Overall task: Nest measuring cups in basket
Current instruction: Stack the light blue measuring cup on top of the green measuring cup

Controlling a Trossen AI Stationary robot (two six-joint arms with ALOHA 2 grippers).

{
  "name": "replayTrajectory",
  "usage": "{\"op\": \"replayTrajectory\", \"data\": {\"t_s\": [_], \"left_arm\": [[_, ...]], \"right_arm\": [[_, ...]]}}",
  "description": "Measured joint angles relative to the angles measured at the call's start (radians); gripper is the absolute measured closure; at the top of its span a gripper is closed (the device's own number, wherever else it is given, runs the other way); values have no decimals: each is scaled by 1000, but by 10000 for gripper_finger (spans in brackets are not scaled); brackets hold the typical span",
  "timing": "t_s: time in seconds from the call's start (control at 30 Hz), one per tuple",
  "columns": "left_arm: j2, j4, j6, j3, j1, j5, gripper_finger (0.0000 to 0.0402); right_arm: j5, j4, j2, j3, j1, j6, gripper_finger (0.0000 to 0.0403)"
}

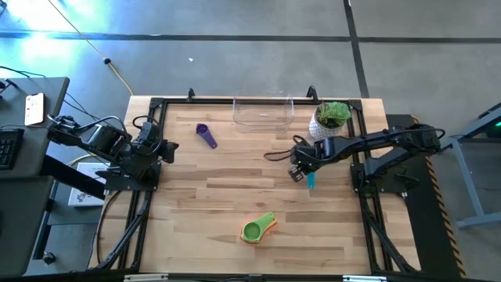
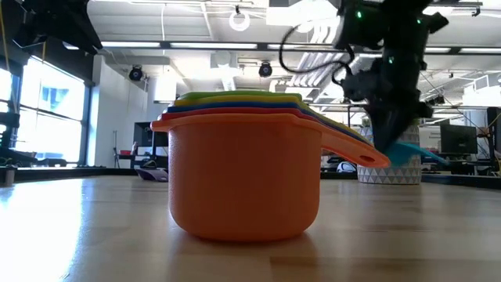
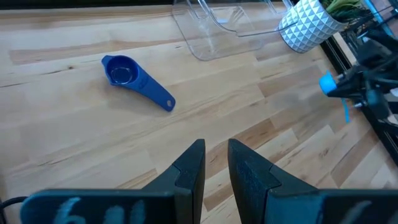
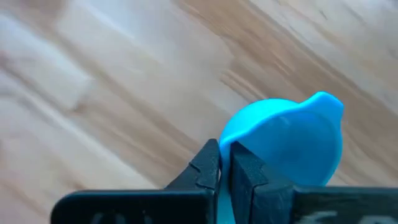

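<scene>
My right gripper (image 1: pixel 297 174) hangs over the table's right half, shut on a teal measuring cup (image 1: pixel 311 182), which also shows in the right wrist view (image 4: pixel 286 143). A purple cup (image 1: pixel 206 135) lies alone on the table, bowl up, at the far left. A stack of nested cups (image 1: pixel 258 228), orange at the bottom (image 2: pixel 243 180) and green on top, stands near the front edge. The clear basket (image 1: pixel 263 111) sits at the far edge. My left gripper (image 3: pixel 214 162) waits at the table's left edge, open, with nothing between its fingers. My right gripper pinches the teal cup's handle, next to the bowl (image 4: pixel 239 140), between its two fingers. The fingers come from above and point steeply down. The cup is lifted clear of the table, and its handle (image 3: pixel 346 112) sticks out sideways from the bowl.
A white pot with a green plant (image 1: pixel 330 119) stands right of the basket, close behind my right arm. Black frame rails (image 1: pixel 153 133) run along the table's left and right sides. Bare wood lies between the purple cup and the stack.
</scene>
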Motion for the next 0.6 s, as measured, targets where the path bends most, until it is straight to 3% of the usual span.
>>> {"op": "replayTrajectory", "data": {"t_s": [0.33,0.6], "left_arm": [[0,0,-34,0,0,4,341],[0,0,-79,0,0,122,341]], "right_arm": [[33,-2,0,180,86,-255,400],[48,28,0,304,165,-426,402]]}}
